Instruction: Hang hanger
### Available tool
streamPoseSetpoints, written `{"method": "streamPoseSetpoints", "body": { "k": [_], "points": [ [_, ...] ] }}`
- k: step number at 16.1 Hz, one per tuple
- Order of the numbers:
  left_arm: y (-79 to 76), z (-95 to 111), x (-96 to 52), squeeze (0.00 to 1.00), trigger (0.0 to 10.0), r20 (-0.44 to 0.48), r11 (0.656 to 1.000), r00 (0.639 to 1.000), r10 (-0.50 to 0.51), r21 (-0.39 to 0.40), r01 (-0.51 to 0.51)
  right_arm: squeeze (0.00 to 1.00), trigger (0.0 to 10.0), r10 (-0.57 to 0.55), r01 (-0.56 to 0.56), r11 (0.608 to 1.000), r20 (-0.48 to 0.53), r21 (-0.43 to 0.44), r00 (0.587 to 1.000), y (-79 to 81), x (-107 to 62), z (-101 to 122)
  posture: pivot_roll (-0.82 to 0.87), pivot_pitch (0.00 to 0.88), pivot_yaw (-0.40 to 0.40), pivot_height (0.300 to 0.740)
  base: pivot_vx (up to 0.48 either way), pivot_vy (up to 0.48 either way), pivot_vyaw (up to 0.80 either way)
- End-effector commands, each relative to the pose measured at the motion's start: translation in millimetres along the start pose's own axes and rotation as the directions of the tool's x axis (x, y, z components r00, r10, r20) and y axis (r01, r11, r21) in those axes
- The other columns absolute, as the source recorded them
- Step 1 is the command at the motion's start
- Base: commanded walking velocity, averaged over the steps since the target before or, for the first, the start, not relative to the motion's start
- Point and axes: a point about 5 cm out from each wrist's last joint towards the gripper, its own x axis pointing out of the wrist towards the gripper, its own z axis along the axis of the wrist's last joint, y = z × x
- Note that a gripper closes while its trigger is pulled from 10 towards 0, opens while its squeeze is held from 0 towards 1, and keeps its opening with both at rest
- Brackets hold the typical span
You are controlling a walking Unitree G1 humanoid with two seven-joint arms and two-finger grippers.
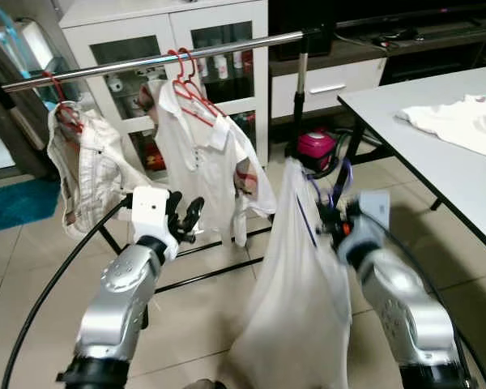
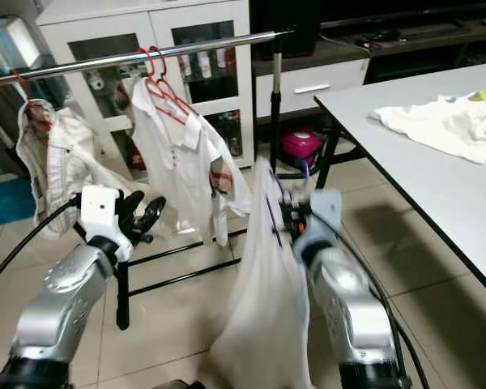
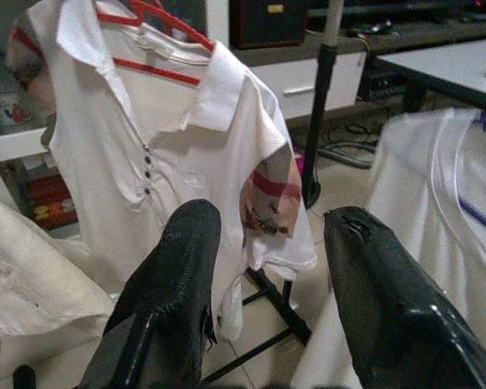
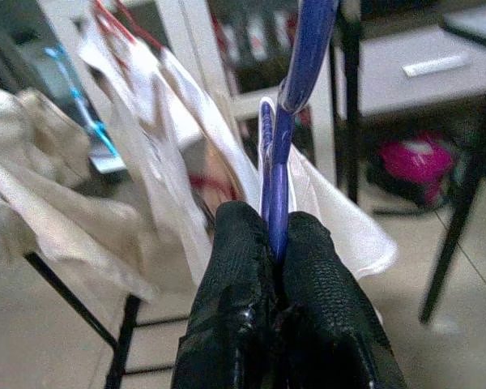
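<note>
Rail (image 1: 146,61) across the top: beige garment (image 1: 85,174) on a red hanger at its left end, white polo shirt (image 1: 202,154) on red hangers (image 1: 190,89) mid-rail.

Left pincer (image 1: 190,217): raised, forearm angled up, fingers (image 3: 174,279) spread wide, nothing between them, just short of the polo shirt.

Blue hanger (image 4: 285,121): thin blue wire, a white garment (image 1: 296,284) draped on it and hanging toward the floor. Below the rail's right end, not on it.

Right pincer (image 4: 277,251): forearm raised, fingers pinched tight on the blue hanger.

Desk (image 1: 437,150) at right carries a white cloth (image 1: 458,121).
</note>
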Motion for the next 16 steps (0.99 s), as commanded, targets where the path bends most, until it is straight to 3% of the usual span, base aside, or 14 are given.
{"method": "streamPoseSetpoints", "body": {
  "k": [1, 5, 11, 13, 16],
  "points": [
    [1.4, 2.1, 1.5, 0.0, 10.0, 0.011, 1.0, 1.0, 0.009, 0.022, -0.009, 0.0, 10.0, 0.025, -0.024, 0.999, 0.057, -0.023, 0.998, 5.0, 3.8, 10.7, -0.08, 0.0, 0.095, 0.74, 0.0, -0.48, 0.0],
    [10.7, -5.3, -11.4, 0.0, 10.0, 0.009, 0.997, 0.997, 0.079, 0.026, -0.079, 0.0, 10.0, 0.021, -0.02, 0.999, 0.023, -0.044, 1.0, 6.0, 11.9, -0.9, -0.04, 0.0, 0.048, 0.74, 0.0, -0.48, 0.0],
    [13.1, -8.6, -19.7, 0.0, 10.0, 0.0, 0.995, 0.995, 0.098, 0.03, -0.098, 0.0, 10.0, 0.062, -0.062, 0.997, 0.013, -0.051, 0.998, 15.4, 18.1, -2.2, -0.01, 0.0, 0.025, 0.74, 0.0, -0.453, 0.0],
    [2.5, -7.5, -22.5, 0.0, 10.0, 0.026, 0.997, 0.997, 0.071, 0.031, -0.071, 0.0, 10.0, 0.069, -0.07, 0.997, -0.024, -0.017, 0.997, 13.8, 13.4, -11.2, -0.01, 0.0, 0.006, 0.74, 0.0, 0.0, 0.0],
    [4.0, -6.1, -17.2, 0.0, 10.0, 0.029, 0.997, 0.996, 0.081, 0.02, -0.081, 0.0, 10.0, -0.019, 0.019, 1.0, -0.011, -0.001, 1.0, 3.1, 14.2, -11.7, -0.02, 0.0, 0.011, 0.74, 0.0, 0.0, 0.0]
  ]
}}
